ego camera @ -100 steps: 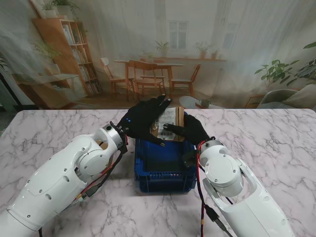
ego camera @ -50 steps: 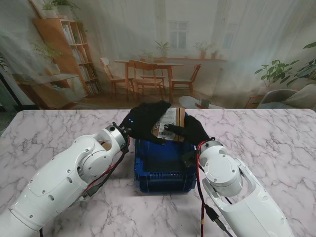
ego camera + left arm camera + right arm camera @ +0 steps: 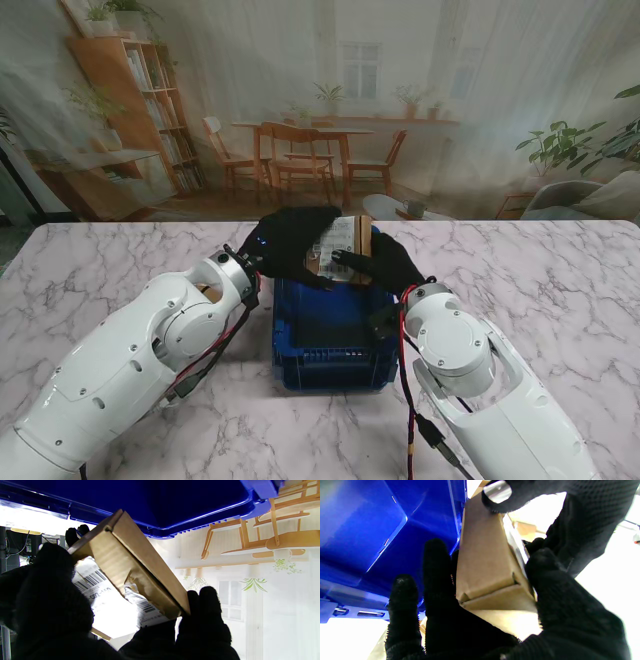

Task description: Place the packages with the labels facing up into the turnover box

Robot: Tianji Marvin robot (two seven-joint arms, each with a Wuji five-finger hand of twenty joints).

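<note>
**Box could snag on the crate rim**

The marble table (image 3: 560,290) fills the lower frame, with a printed dining-room backdrop (image 3: 330,100) across the top. Dead centre, the blue turnover box (image 3: 330,345) sits open. Left hand (image 3: 285,245) and right hand (image 3: 385,262) both clamp the cardboard package (image 3: 340,250), label up, over the far rim. It's tilted, so a corner might catch the rim or slip free.

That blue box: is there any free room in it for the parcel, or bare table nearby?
The blue box looks bare inside. Marble table is free left of the left hand and right of the right hand. Crowded at the far rim, where both grip the package.
</note>
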